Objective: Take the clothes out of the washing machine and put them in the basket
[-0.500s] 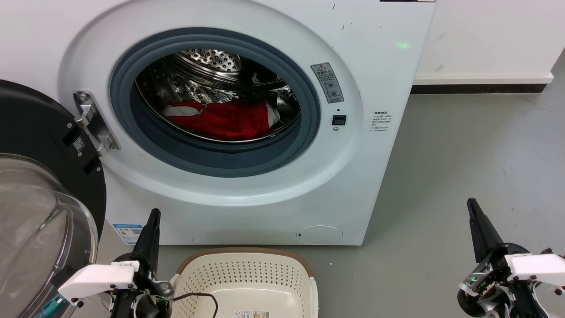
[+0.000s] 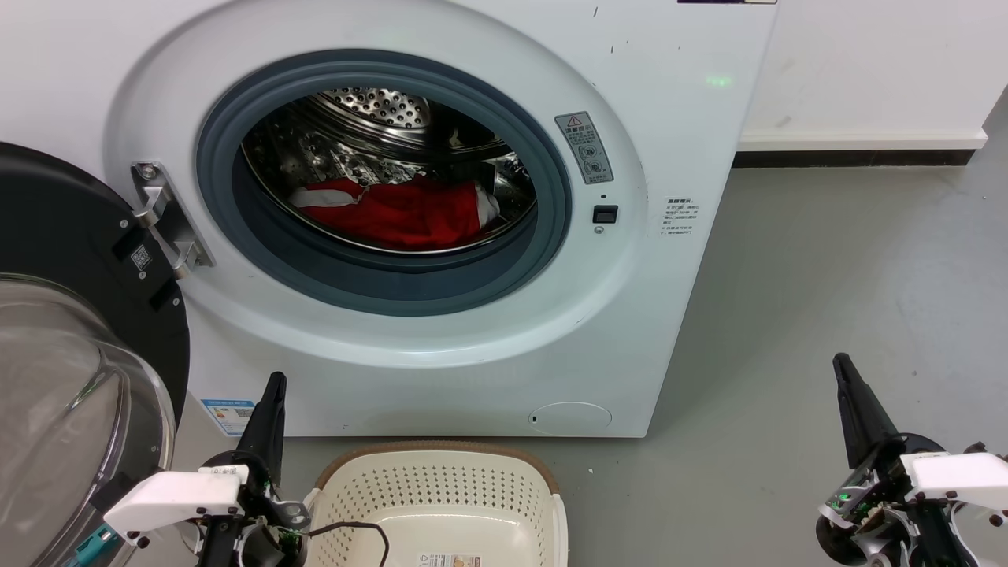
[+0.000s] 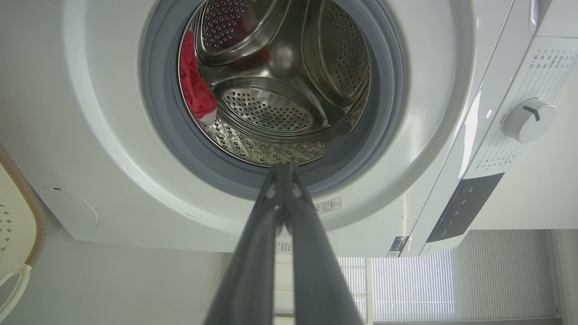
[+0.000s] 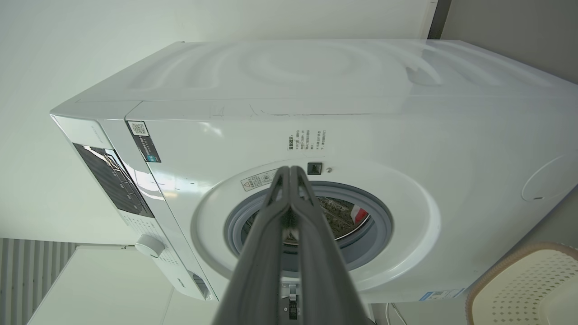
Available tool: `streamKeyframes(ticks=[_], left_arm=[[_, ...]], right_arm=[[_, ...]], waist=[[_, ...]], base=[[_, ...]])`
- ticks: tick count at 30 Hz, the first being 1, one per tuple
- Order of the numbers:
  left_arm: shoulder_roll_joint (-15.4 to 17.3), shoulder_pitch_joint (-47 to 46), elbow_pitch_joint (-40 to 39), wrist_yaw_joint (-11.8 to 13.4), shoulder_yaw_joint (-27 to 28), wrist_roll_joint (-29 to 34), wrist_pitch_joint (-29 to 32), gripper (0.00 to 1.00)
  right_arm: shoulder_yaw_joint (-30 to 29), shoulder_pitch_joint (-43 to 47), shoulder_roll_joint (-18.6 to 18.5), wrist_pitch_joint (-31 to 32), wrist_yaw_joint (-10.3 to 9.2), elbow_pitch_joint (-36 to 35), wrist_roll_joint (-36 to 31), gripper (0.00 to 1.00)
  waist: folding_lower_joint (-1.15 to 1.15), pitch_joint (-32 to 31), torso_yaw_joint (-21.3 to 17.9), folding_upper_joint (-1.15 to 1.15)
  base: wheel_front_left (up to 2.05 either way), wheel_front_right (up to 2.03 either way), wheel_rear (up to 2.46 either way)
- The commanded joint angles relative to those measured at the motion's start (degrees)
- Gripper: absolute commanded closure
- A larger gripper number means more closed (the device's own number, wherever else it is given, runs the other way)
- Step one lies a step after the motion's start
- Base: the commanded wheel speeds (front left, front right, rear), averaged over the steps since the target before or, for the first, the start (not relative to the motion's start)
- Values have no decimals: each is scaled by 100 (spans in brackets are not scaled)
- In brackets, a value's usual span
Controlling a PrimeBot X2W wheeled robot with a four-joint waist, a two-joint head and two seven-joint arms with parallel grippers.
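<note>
Both claws sit low and near me, well apart from the porthole. The left claw [image 2: 275, 383] has its two fingers pressed together with nothing between them. The right claw [image 2: 841, 364] is the same, closed and empty. The clothes [image 2: 402, 213] lie at the bottom of the drum [image 2: 378, 106], inside the washing machine [image 2: 441, 378]. The basket [image 2: 438, 451] stands on the floor just in front of the machine, with no garment in it.

I see several dangers. If I reach in with closed fingers, I will only push the fabric deeper. The open door [image 2: 71, 236] hangs at the left, close beside my left arm, and a wide swing could strike it. The garment could catch on the lip of the grey seal [image 2: 394, 287] and slip out of the grasp. It would then drop on the floor between machine and basket. A thin black cable [image 2: 354, 526] from the left wrist also lies over the basket and may snag.

As for writing, a grey sticker [image 2: 584, 147] right of the porthole carries a warning triangle. A QR code [image 2: 142, 257] sits on the door frame. The other labels have print too small to read, and I can read no brand.
</note>
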Motion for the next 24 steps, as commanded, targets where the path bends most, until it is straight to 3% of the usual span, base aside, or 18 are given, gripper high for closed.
streamKeyframes(ticks=[1,5,6,15,24], left_arm=[[-8,-30,-3,-10,13,3,9,100],[-8,-30,-3,-10,13,3,9,100],[0,1,8,1,-2,0,-1,0],[0,-79,-96,1,-233,126,-245,0],[0,-157,-361,1,-394,994,-486,0]], right_arm=[[2,-77,21,3,-2,8,-24,100],[2,-77,21,3,-2,8,-24,100],[0,1,0,-1,0,6,1,0],[129,79,2,-243,0,-168,-254,0],[145,129,3,-483,0,-428,-1269,0]], waist=[[0,0,0,0],[0,0,0,0],[0,0,0,0],[0,6,-5,0],[0,9,-12,0]], base=[[0,0,0],[0,0,0],[0,0,0],[0,0,0],[0,0,0]])
